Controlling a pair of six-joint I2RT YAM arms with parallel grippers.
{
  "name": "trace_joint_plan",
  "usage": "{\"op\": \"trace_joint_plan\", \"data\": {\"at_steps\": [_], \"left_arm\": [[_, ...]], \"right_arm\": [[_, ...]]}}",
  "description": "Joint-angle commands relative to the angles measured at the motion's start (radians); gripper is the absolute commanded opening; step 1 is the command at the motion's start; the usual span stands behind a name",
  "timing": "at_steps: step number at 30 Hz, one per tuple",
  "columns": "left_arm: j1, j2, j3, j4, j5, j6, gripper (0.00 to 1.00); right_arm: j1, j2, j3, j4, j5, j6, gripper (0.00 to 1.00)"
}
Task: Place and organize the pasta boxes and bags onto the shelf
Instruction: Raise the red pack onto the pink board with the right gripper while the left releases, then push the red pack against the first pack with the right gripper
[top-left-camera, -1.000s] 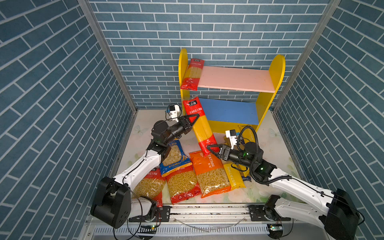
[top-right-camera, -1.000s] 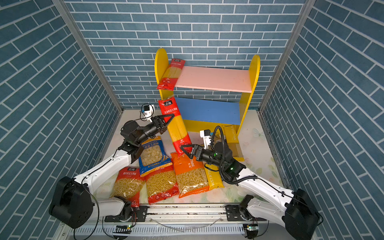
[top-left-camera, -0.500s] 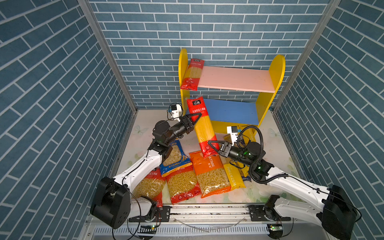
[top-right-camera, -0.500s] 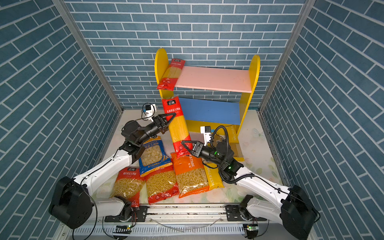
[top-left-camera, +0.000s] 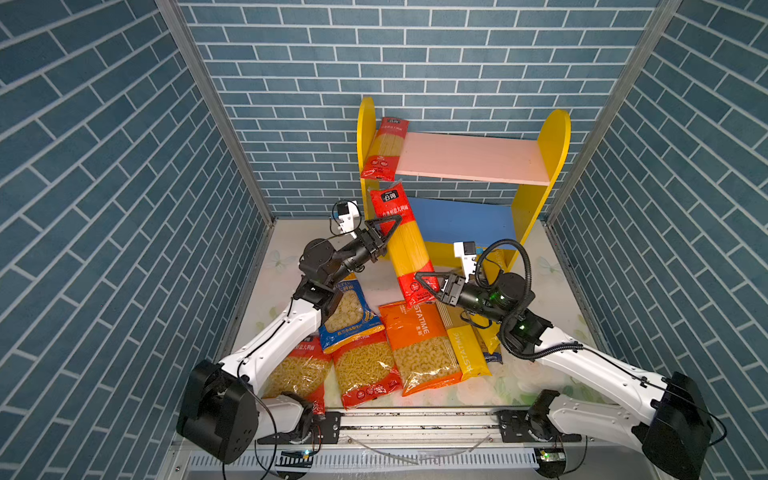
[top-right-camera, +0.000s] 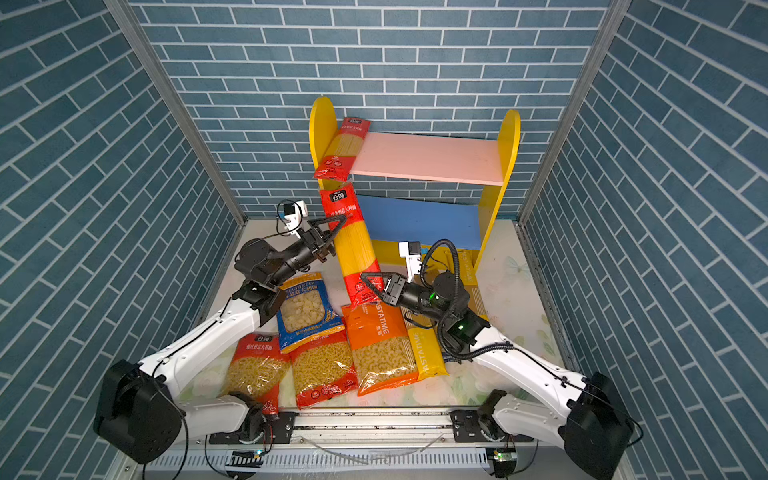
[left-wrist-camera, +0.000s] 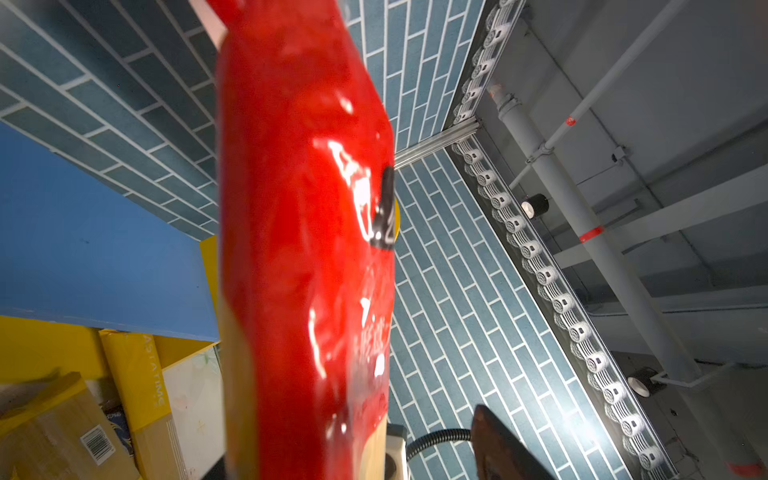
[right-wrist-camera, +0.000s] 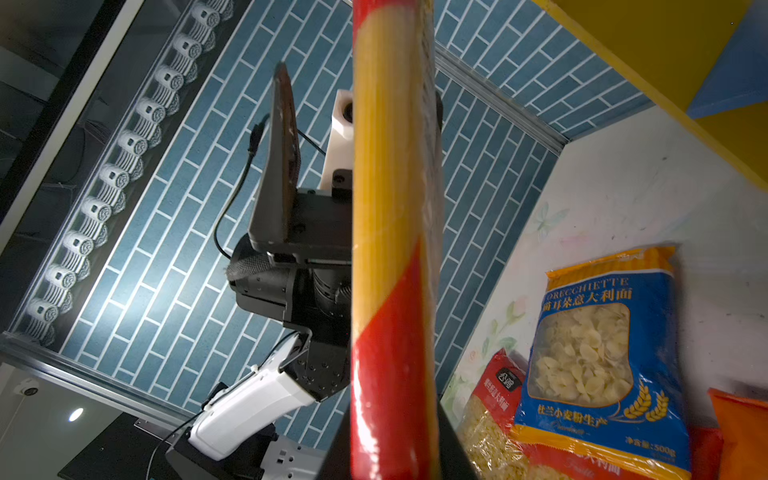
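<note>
The shelf stands at the surface's rear edge. In front of its left panel the red-and-yellow spaghetti pack hangs near upright, long axis tilted slightly, labelled end up. The right tool is clenched on its lower red end; the left tool is released, jaws astride the upper part. Likely light, stiff, brittle, slick-skinned: gripping nearer mid-length would curb swinging.

top views: high, front, looking down at shelf | wrists: close, upward, sharing red spaghetti pack
</note>
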Motion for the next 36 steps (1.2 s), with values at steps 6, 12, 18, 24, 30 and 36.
{"op": "trace_joint_plan", "data": {"at_steps": [6, 12, 18, 24, 30, 36], "left_arm": [[-0.001, -0.055, -0.007, 0.078, 0.024, 0.023, 0.80], [0.002, -0.057, -0.024, 0.072, 0.032, 0.032, 0.81], [-0.005, -0.151, -0.173, -0.038, -0.016, 0.115, 0.81], [-0.035, -0.291, -0.341, -0.168, -0.077, 0.192, 0.81], [-0.060, -0.402, -0.487, -0.229, -0.123, 0.187, 0.81], [-0.066, -0.466, -0.530, -0.279, -0.144, 0.191, 0.81]], "right_arm": [[-0.090, 0.041, 0.292, 0.139, -0.036, -0.060, 0.02], [-0.142, 0.141, 0.472, 0.063, 0.042, -0.037, 0.00], [-0.198, 0.314, 0.722, -0.107, 0.236, 0.061, 0.01], [-0.229, 0.556, 1.051, -0.260, 0.272, 0.114, 0.00], [-0.231, 0.725, 1.237, -0.348, 0.278, 0.150, 0.00], [-0.229, 0.833, 1.343, -0.386, 0.282, 0.190, 0.00]]}}
